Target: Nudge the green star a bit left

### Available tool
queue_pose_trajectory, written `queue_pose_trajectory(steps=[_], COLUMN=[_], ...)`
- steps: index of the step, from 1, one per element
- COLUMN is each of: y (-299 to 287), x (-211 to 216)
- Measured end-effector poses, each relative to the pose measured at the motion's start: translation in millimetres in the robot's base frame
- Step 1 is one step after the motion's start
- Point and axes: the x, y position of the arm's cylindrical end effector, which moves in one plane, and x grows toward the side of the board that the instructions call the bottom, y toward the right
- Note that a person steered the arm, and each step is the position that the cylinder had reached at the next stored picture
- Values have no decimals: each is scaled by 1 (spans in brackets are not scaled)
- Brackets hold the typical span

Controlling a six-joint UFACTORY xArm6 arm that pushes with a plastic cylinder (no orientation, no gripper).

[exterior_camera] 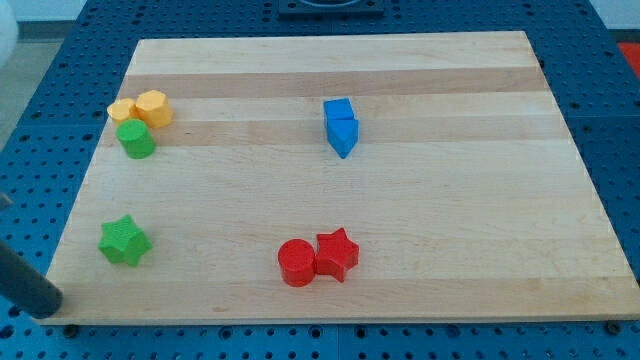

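My tip [48, 308] sat at the view's bottom-left corner, just inside the left edge of the wooden board [400, 270]. The rod has no jaws, so nothing was open, shut or held — it is only a dark bar slanting in from the view's left edge down to its end.

The green star [124, 241] lay on the board to the upper right of my tip, near it but not touching; a strip of bare wood showed between them. The star lay flat near the board's left side, low in the view.

Further up from my tip, near the board's upper left, 3 blocks were bunched together: a green cylinder [136, 139] with 2 yellow blocks just above it — a smaller one [121, 109] to the view's left and a hexagon-like one [153, 107] to its right, all seemingly in contact.

Well to the right of my tip, along the board's lower part, a red cylinder [296, 263] touched a red star [337, 254] on its right side. Far up and right of my tip, past the board's middle, 2 blue blocks stood pressed together: a cube [338, 109] above and a pointed, wedge-like piece [342, 137] below it.
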Motion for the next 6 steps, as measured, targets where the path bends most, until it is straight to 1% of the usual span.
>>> queue_pose_trajectory(steps=[1, 3, 4, 5, 6], y=[16, 86, 91, 90, 106], x=[-6, -37, -61, -61, -42])
